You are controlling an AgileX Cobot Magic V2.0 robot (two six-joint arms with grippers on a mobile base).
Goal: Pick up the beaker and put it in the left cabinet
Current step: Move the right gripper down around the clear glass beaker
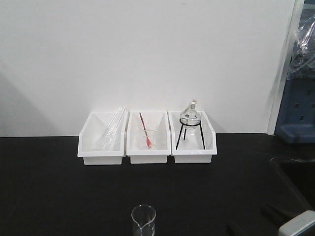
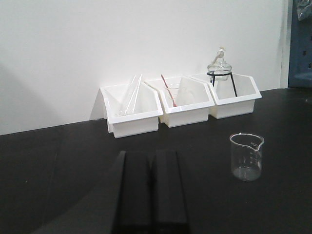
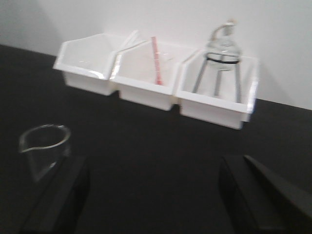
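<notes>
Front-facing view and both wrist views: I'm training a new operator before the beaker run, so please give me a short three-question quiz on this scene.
1. True or false: the beaker stands inside one of the three white bins.
2. In the front-facing view, which bin holds the flask on its tripod? A) left B) middle C) right
3. Fill in: the right gripper is ___ (open or shut).
Key: 1 false, it stands on the black table in front of them; 2 C; 3 open.

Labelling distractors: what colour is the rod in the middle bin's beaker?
Red. The rod shows best in the exterior front-facing view.
</notes>
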